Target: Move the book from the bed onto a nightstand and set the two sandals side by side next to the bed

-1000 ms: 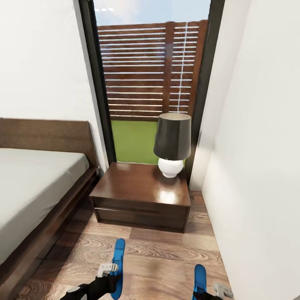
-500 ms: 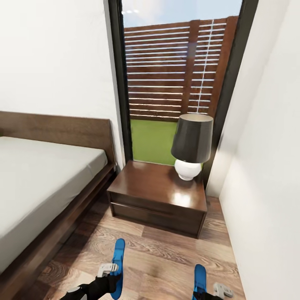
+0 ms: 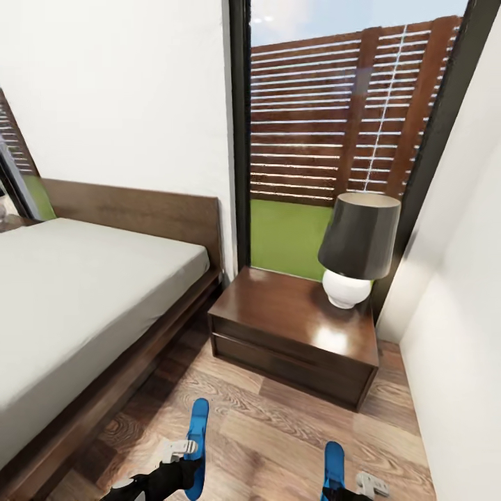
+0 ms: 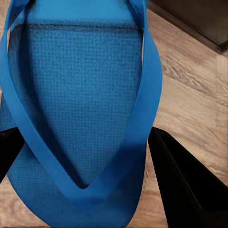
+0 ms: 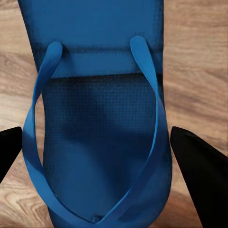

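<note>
Filling the left of the head view, the bed (image 3: 76, 292) lies bare; the nightstand (image 3: 296, 334) sits centre-right. Low in frame, the left gripper (image 3: 182, 449) is closed on the left sandal (image 4: 80, 109), the right gripper (image 5: 114, 147) on the right sandal (image 5: 102, 123). Both sandals look light, flexible and grippy, best pinched across the sole edges.

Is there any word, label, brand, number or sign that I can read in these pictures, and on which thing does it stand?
None: no text is readable anywhere.
The bright blue flat sandals show plain textured soles.
The dark brown wooden nightstand and dark-shaded white-based lamp carry no label.
</note>
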